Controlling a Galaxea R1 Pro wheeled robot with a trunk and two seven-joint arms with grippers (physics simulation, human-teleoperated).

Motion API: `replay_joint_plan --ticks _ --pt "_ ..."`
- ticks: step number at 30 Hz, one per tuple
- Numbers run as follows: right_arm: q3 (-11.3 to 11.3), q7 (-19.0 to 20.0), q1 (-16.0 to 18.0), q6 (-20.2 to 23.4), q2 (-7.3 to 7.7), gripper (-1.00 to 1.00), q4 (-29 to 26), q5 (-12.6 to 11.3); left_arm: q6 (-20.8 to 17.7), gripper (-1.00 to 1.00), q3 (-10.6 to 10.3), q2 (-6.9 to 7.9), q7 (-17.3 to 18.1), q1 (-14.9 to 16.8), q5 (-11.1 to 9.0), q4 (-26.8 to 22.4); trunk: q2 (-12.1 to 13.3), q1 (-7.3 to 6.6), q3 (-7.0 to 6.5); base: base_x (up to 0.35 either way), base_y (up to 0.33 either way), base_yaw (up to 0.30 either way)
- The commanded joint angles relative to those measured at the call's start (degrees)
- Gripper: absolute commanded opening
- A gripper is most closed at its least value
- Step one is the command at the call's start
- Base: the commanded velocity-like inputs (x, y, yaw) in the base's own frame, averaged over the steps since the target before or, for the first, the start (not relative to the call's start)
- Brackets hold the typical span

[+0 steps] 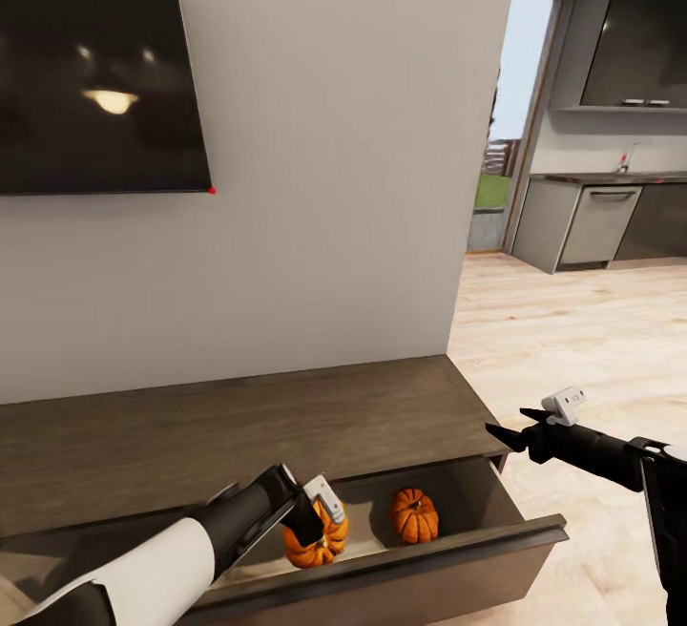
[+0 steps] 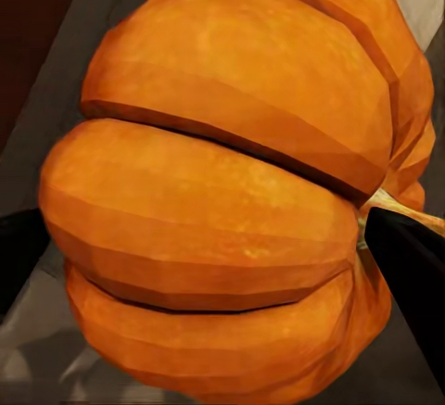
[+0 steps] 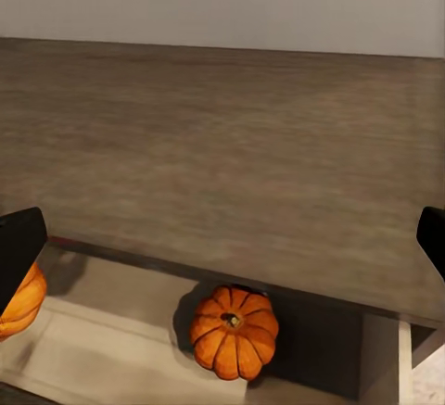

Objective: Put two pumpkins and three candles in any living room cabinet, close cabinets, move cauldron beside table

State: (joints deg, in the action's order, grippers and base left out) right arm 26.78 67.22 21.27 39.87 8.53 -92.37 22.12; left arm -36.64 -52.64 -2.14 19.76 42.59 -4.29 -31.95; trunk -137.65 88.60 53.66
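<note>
Cabinet (image 1: 239, 435) against the wall, drawer pulled open. Left hand (image 1: 320, 521) closed on one pumpkin (image 1: 322, 542) inside the drawer, stem sideways. Second pumpkin (image 1: 414, 515) rests beside it, stem upward. Right hand (image 1: 520, 426) open, empty.

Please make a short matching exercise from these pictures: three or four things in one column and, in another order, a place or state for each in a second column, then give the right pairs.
Things:
1. pumpkin in left gripper
2. second pumpkin
3. right gripper
4. drawer

Places or states:
A. pulled open
B. empty, beside the cabinet's end
C. resting on the drawer floor
D. held over the drawer

Pairs: 1-D, 2-C, 3-B, 4-A
</note>
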Motion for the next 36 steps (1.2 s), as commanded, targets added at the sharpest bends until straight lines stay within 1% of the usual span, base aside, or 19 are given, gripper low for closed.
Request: replay_joint_plan --ticks 1,4,8,11,13,15,17,20,27,29,32,36 --pt "0.0 0.0 0.0 0.0 0.00 1.00 0.0 0.0 1.2 -1.00 0.1 -0.14 -3.2 0.0 1.7 1.0 0.0 0.01 -0.01 0.000 0.000 0.000" --pt "0.0 0.0 0.0 0.0 0.00 1.00 0.0 0.0 2.2 -1.00 0.2 -0.75 -3.2 0.0 1.7 3.3 0.0 0.01 -0.01 0.000 0.000 0.000" --pt "0.0 0.0 0.0 0.0 0.00 1.00 0.0 0.0 2.9 -1.00 0.2 -0.91 -3.3 0.1 1.6 5.0 0.0 0.01 -0.01 0.000 0.000 0.000" --pt "0.0 0.0 0.0 0.0 0.00 1.00 0.0 0.0 4.8 -1.00 0.4 -0.93 -3.3 0.2 1.6 8.0 0.0 0.01 -0.01 0.000 0.000 0.000" --pt "0.0 0.0 0.0 0.0 0.00 1.00 0.0 0.0 5.5 -1.00 1.1 -0.92 -3.4 0.2 1.6 9.4 0.0 0.01 -0.01 0.000 0.000 0.000" --pt "0.0 0.0 0.0 0.0 0.00 1.00 0.0 0.0 6.7 -1.00 2.5 -0.82 -4.0 0.3 1.6 10.5 0.0 0.01 -0.01 0.000 0.000 0.000" --pt "0.0 0.0 0.0 0.0 0.00 1.00 0.0 0.0 8.1 -1.00 3.2 -0.84 -4.5 0.3 1.6 11.7 0.0 0.01 -0.01 0.000 0.000 0.000" --pt "0.0 0.0 0.0 0.0 0.00 1.00 0.0 0.0 9.2 -1.00 3.6 -0.91 -4.8 0.3 1.6 12.6 0.0 0.01 -0.01 0.000 0.000 0.000" --pt "0.0 0.1 -0.1 0.2 0.00 1.00 -0.1 0.0 10.9 -1.00 3.7 -0.97 -4.8 0.2 1.4 13.4 0.0 0.01 -0.01 0.000 0.000 0.000" --pt "0.0 0.8 -0.1 0.2 0.04 1.00 -0.1 0.0 11.3 -1.00 3.7 -0.96 -4.9 0.2 1.4 13.7 0.0 0.01 -0.01 0.000 0.000 0.000" --pt "0.1 4.1 -0.1 0.1 0.08 1.00 -0.1 0.1 11.5 -1.00 3.7 -0.94 -4.9 0.2 1.4 13.8 0.0 0.01 0.09 0.000 0.000 0.000" --pt "0.1 5.7 -0.1 0.0 0.09 1.00 -0.1 0.1 11.8 -1.00 3.7 -0.94 -4.9 0.2 1.5 13.8 0.0 0.01 0.40 0.000 0.000 0.000"
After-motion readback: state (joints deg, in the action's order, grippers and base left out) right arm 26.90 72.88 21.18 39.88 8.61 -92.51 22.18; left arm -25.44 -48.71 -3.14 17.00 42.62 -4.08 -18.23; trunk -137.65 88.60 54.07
